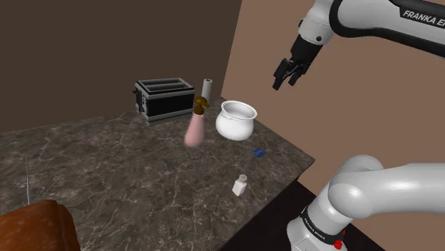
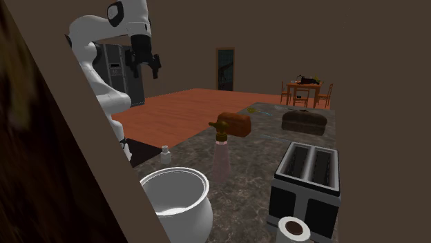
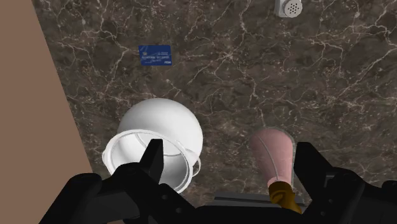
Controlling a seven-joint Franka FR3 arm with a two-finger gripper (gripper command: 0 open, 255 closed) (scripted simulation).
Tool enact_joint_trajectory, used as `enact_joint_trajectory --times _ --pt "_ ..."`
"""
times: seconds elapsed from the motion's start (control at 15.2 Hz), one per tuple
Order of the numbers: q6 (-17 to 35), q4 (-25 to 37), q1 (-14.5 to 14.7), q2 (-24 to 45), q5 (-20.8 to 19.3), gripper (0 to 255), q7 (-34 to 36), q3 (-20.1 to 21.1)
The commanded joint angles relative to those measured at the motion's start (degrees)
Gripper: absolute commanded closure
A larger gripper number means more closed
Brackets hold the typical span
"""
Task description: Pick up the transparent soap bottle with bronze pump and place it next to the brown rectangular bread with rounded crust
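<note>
Soap bottle [image 1: 196, 127] first: it stands upright on the bench [image 1: 107, 171], close to the back corner. It is between the black toaster [image 1: 165, 98] and the white pot [image 1: 236, 119], near both but touching neither, as far as we can see. It looks pink and see-through, with a brown-gold pump on top.

We see the hand [image 1: 285, 73] hanging high over that end of the bench, well apart from the bottle. Its two fingers stand apart, so it is open and holds nothing. In the wrist view we look down past the fingers and see the bottle and the pot far below.

We see two breads. A red-brown loaf [image 2: 235, 124] and a dark brown loaf [image 2: 304, 122] lie towards the other end of the bench, well apart from the bottle. We cannot tell which one the task means.

So we think nothing of the job is done yet. The hand must go down, close on the bottle and lift it. Then it must carry the bottle along the bench and set it down beside the bread.
</note>
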Motion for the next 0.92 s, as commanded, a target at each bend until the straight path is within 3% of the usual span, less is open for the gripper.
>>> enact_joint_trajectory --times 0.0,0.86 --pt "0.0 0.0 0.0 0.0 0.0 0 0.0 0.0" --pt "16.0 6.2 0.6 24.8 0.4 0 6.6 5.7"
